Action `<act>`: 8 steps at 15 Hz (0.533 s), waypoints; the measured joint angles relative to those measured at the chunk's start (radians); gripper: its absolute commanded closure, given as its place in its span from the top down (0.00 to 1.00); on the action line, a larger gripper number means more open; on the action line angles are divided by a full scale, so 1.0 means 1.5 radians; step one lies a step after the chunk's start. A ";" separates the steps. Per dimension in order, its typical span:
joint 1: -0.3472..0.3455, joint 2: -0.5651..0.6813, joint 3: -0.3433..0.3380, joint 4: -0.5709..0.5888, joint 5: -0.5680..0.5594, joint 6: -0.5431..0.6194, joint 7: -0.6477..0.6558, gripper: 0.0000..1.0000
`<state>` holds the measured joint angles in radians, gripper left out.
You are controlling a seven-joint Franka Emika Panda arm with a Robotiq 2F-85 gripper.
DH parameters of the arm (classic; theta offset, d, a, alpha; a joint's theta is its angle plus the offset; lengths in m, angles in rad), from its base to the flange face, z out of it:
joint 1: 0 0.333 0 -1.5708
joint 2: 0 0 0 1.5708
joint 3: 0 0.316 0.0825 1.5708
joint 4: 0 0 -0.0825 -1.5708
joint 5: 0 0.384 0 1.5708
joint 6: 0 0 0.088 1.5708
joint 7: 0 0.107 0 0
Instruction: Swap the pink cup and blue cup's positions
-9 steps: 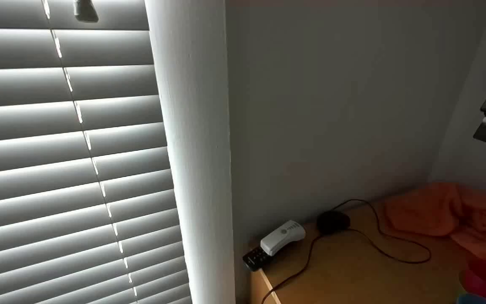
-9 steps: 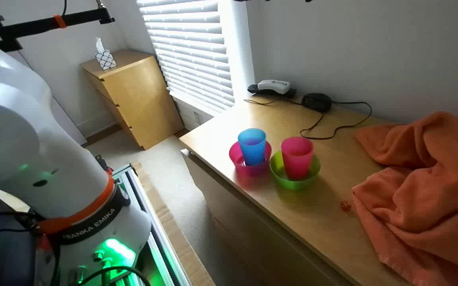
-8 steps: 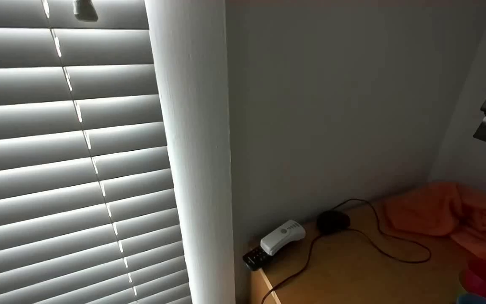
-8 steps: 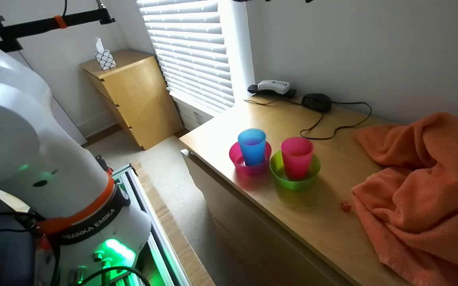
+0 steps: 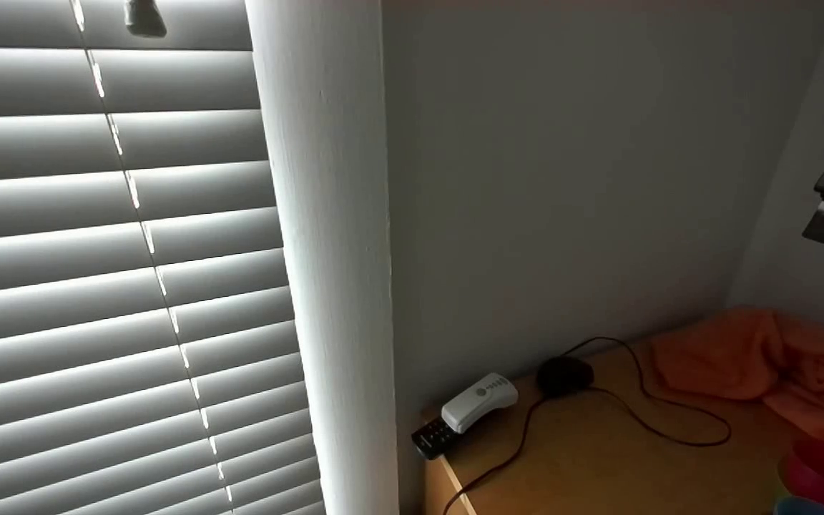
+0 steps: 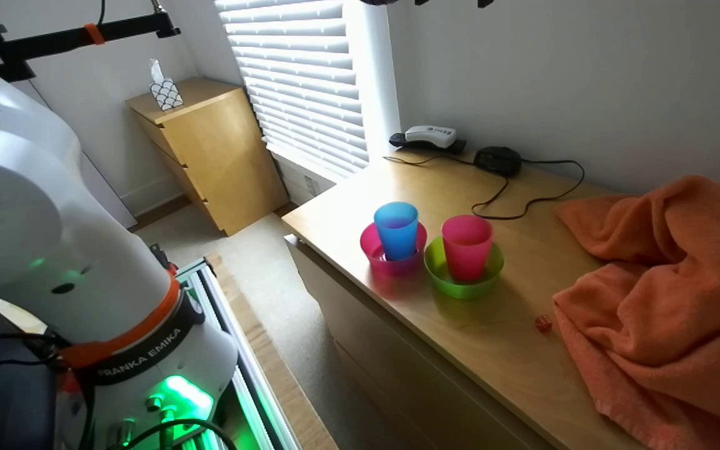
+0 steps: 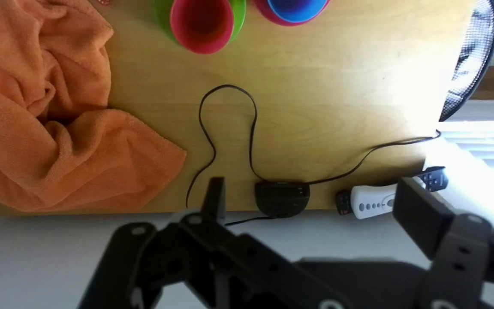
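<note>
Wrist view — hand (image 7: pixel 314 195) wide — pink cup (image 7: pixel 202 23), blue cup (image 7: pixel 297 8) in separate bowls (image 7: pixel 239 15).

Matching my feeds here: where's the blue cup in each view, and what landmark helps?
In an exterior view, the blue cup is at the bottom edge, far right, mostly cut off.
In an exterior view, the blue cup is near the centre, in the pink bowl.
In the wrist view, the blue cup is at the top edge, right of centre, cut off.
Shared landmark: orange towel, right side in both exterior views, left side in the wrist view.
</note>
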<state>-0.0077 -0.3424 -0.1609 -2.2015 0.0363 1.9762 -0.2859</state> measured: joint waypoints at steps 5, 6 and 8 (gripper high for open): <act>-0.003 0.037 0.006 -0.049 0.017 -0.035 0.044 1.00; -0.005 0.048 0.008 -0.063 0.017 -0.040 0.066 1.00; -0.011 0.068 0.013 -0.086 0.017 -0.049 0.111 1.00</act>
<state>-0.0240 -0.2399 -0.1416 -2.3311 0.0623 1.9033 -0.1193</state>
